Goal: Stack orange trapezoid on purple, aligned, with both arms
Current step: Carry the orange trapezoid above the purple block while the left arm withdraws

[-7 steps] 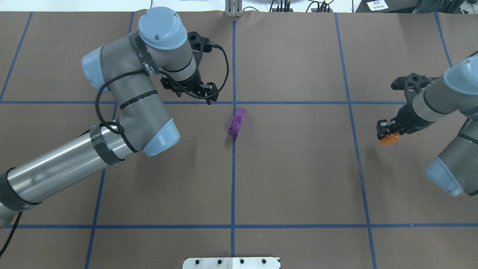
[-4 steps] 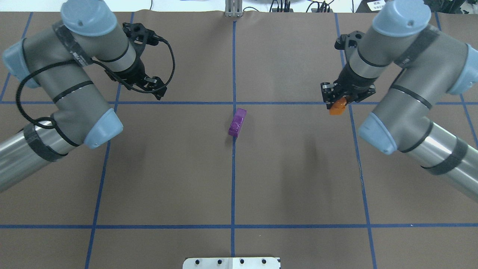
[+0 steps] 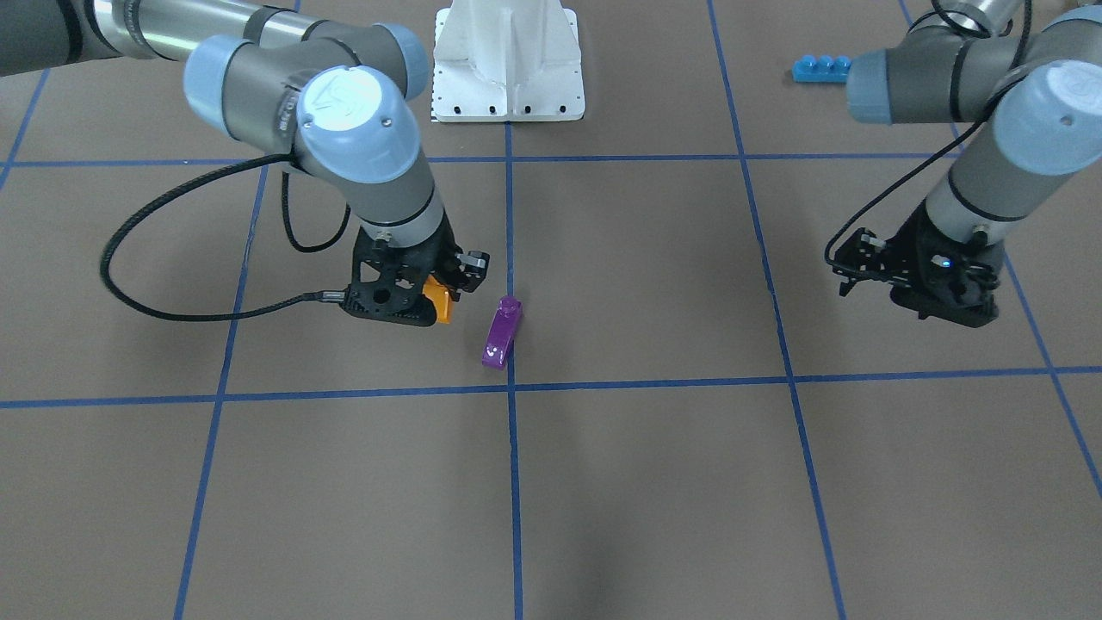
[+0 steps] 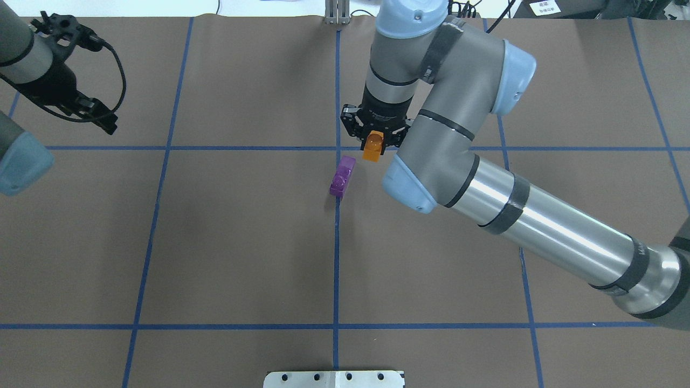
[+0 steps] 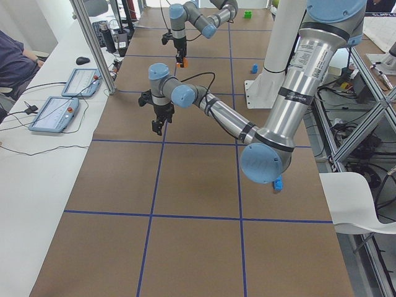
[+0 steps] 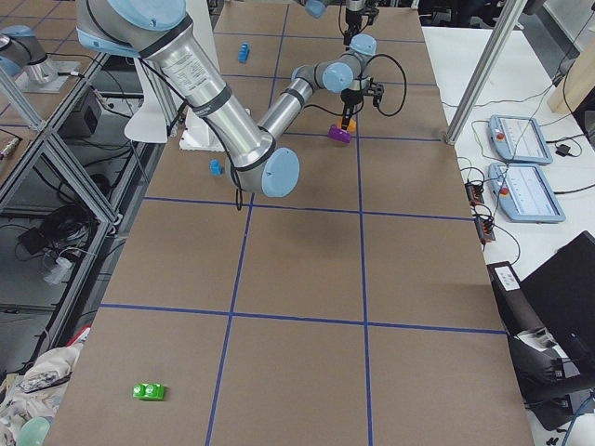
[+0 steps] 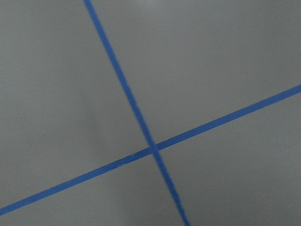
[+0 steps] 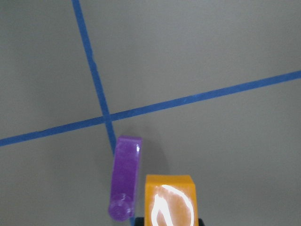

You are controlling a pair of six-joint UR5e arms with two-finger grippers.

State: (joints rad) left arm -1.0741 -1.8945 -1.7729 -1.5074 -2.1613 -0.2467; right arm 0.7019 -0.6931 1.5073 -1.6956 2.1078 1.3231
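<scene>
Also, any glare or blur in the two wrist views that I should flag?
Right wrist-mounted view: a white glare patch covers much of the orange trapezoid, with a small highlight on the purple brick. Left wrist-mounted view: the blue tape lines look soft and slightly blurred.

The brown table (image 4: 232, 253), gridded with blue tape (image 4: 336, 269), bore the purple brick (image 4: 343, 176) on its centre line and a long blue brick (image 3: 820, 67) near the robot's edge, left side.

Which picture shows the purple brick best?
Exterior front-facing: the purple brick is whole and sharp, its stud showing. Overhead shows it from above, right wrist close but blurry, exterior right tiny; the other two miss it.
</scene>
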